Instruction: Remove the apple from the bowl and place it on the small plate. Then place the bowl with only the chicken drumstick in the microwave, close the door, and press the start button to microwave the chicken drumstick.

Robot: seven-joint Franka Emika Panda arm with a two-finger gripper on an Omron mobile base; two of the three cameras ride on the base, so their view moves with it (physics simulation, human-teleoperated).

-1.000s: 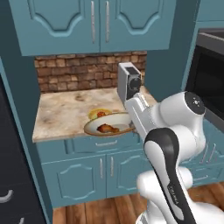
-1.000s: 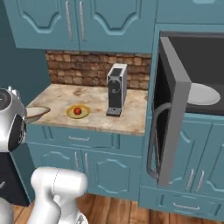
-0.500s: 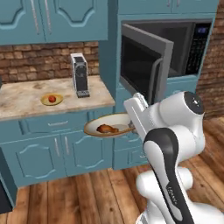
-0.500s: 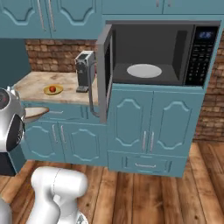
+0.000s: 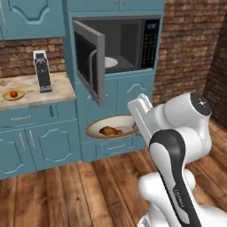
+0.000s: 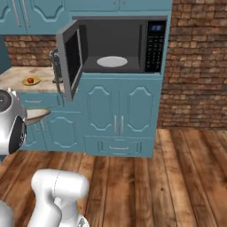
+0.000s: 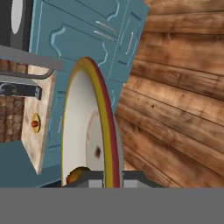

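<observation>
- The bowl (image 5: pixel 113 127) is hanging in the air in front of the lower cabinets (image 5: pixel 40 137), below the open microwave (image 5: pixel 128 42) and well under its cavity.
- The gripper (image 5: pixel 142 128) is pinching the bowl by its rim at about 3 o'clock in the left view; in the hand view the gold rim (image 7: pixel 105 109) is running edge-on between the closed fingers.
- The bowl is looking stiff and glazed, likely slippery and breakable, and held by one edge it is prone to tipping; the grip is best staying deep on the rim, with the dish kept level.
- The drumstick (image 5: pixel 110 131) is lying loose near the bowl's centre, light and apt to roll or slide out if the dish is tilting.
- The door (image 5: pixel 91 66) is standing open at 11 o'clock from the bowl, its handle (image 5: pixel 91 71) facing outward; the white turntable (image 6: pixel 112 61) is waiting inside.
- The apple (image 5: pixel 13 94) is resting on the plate (image 5: pixel 6 96) on the counter (image 5: pixel 31 95), at 9 o'clock from the microwave, beside the coffee machine (image 5: pixel 41 71).
- Judged from this, carrying the bowl over to the microwave is the step in hand.
</observation>
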